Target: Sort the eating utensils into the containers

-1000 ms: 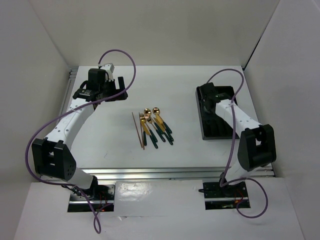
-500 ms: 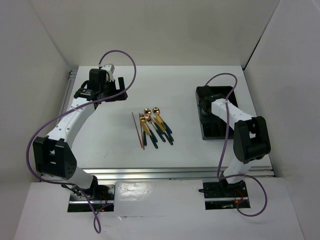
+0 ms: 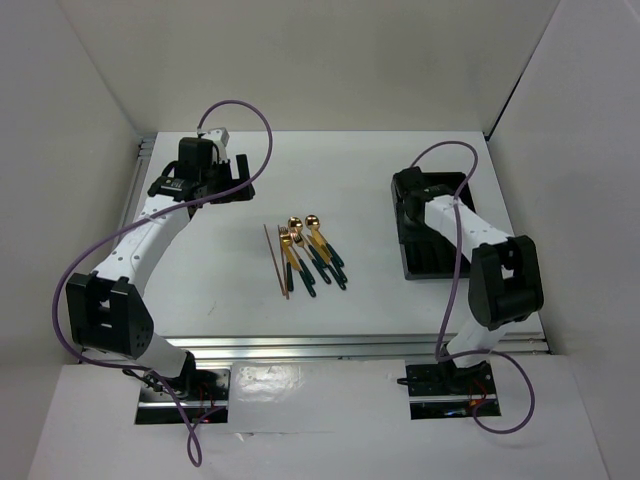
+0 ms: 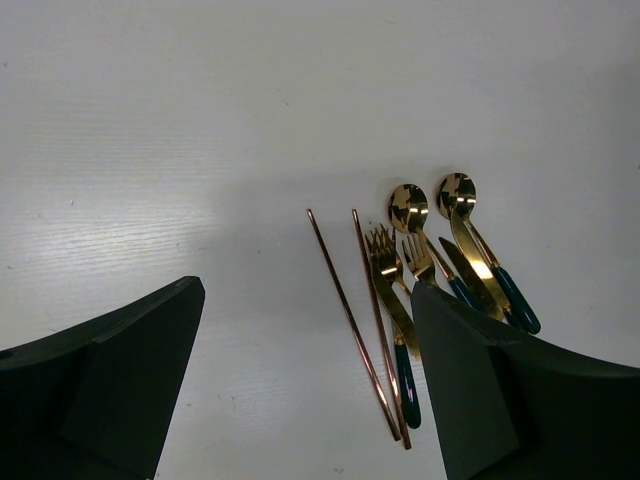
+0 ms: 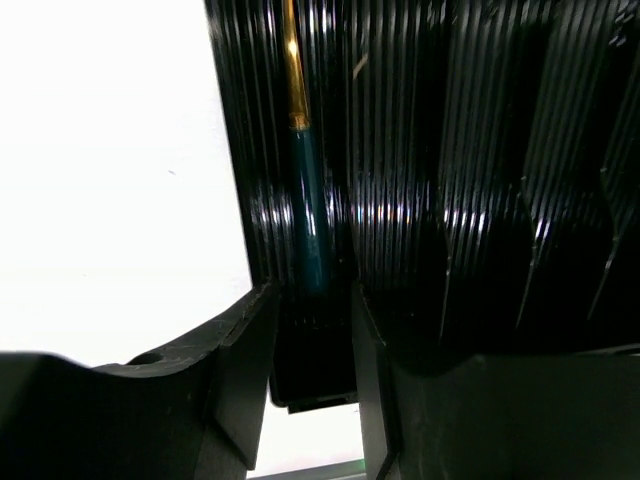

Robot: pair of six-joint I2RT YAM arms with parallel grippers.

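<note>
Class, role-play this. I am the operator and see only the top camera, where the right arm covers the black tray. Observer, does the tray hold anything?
Observer: Yes. The right wrist camera shows one teal-handled utensil lying in the tray's outermost compartment, next to the bare table.
Operator: Is the right gripper gripping it?
Observer: It seems not. The jaws stand apart on either side of the handle's end.
Operator: And the left gripper?
Observer: Its wrist camera shows it wide open with nothing between its fingers.
</note>
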